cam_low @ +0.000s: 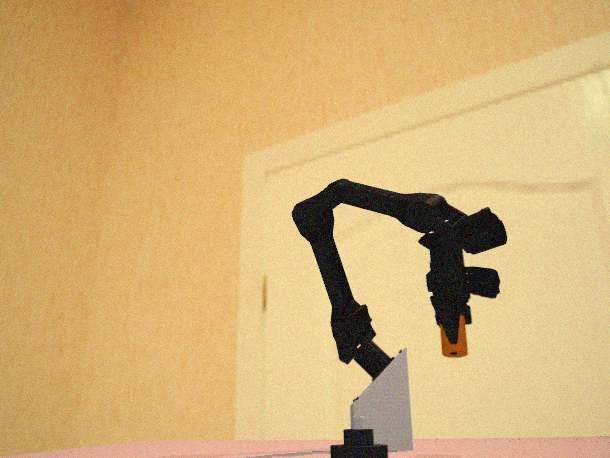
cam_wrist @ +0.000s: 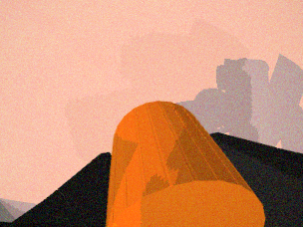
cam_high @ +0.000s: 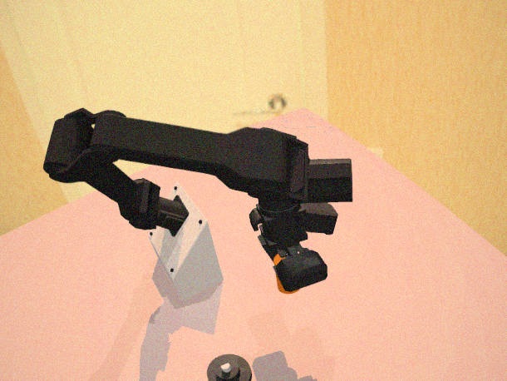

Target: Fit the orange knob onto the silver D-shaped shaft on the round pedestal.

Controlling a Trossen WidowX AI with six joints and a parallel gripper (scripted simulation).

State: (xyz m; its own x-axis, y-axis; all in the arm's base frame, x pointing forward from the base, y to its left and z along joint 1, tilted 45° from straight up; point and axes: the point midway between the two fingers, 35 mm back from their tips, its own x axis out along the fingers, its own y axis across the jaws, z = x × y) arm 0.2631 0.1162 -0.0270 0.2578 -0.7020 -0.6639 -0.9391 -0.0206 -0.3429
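My gripper (cam_high: 291,270) (cam_low: 452,327) is shut on the orange knob (cam_high: 283,290) (cam_low: 458,342) (cam_wrist: 175,188) and holds it high above the pink table, pointing roughly downward. In the top view only slivers of the knob show past the black fingers. In the wrist view the knob fills the lower middle, its wide end toward the camera. The dark round pedestal (cam_high: 216,368) (cam_low: 358,445) with the silver D-shaped shaft (cam_high: 226,368) stands at the table's near edge, well away from the knob and below it. The knob's hole is hard to make out.
The arm's grey wedge-shaped base mount (cam_high: 187,249) (cam_low: 387,405) stands on the pink table (cam_high: 395,270) between the pedestal and the arm. Yellow walls and a pale door lie behind.
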